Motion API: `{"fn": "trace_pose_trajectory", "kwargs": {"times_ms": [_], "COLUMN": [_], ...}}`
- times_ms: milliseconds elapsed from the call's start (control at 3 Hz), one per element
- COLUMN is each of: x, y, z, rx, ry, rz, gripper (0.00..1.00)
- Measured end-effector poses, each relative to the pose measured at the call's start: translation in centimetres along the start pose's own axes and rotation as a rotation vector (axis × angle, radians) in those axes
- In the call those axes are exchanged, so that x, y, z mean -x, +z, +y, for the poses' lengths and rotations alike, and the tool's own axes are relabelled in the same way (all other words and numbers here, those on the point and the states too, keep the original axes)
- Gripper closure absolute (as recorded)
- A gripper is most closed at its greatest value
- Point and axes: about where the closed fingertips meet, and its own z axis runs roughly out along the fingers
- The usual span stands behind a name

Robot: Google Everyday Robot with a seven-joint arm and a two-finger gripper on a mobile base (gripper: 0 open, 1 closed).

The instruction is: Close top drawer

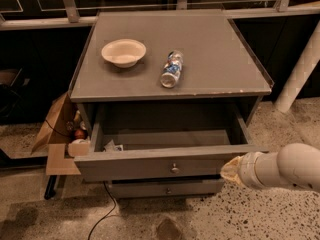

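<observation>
Task thing: the wide grey-painted wooden top drawer point(145, 165) stands pulled well out from the grey desk point(220, 74), its front panel hanging forward of the desk's front edge and its inside open to view.
Knob: a small round metal knob point(174, 168) sits at the middle of that front panel, untouched.
Gripper: the cream-tipped gripper point(231, 170) at the end of the white tubular arm point(290, 167) comes in from the right and lies at the right end of the drawer front, at panel height.
Contact: it looks to be touching or just beside the panel's corner; I cannot tell which.
Gripper state: it is closed.
Step in hand: judged from the placing, this is the approach to the push, with the closing itself not yet done.
Next move: it calls for a steady push straight back toward the desk, square to the front panel.
Risk: pressing so far off centre could skew the drawer on its runners and jam it; a spot nearer the knob would likely push truer.
Desk top: a shallow beige paper bowl point(123, 52) and a silver and blue drink can lying on its side rest there, apart from each other and out of the push's way.
</observation>
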Motion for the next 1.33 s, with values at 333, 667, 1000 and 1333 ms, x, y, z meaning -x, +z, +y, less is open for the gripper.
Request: {"fn": "trace_pose_trajectory", "kwargs": {"times_ms": [333, 667, 1000, 1333], "x": [-0.3, -0.2, 0.3, 0.9], "y": [0.4, 1.4, 2.4, 3.2], "z": [-0.5, -1.5, -2.6, -3.7], "rx": [-0.054, -0.139, -0.214, -0.271], "ry": [-0.048, -0.121, -0.180, -0.219], "rz": [-0.017, -0.064, -0.113, -0.155], "gripper": [1.00, 1.00, 1.00, 1.00]}}
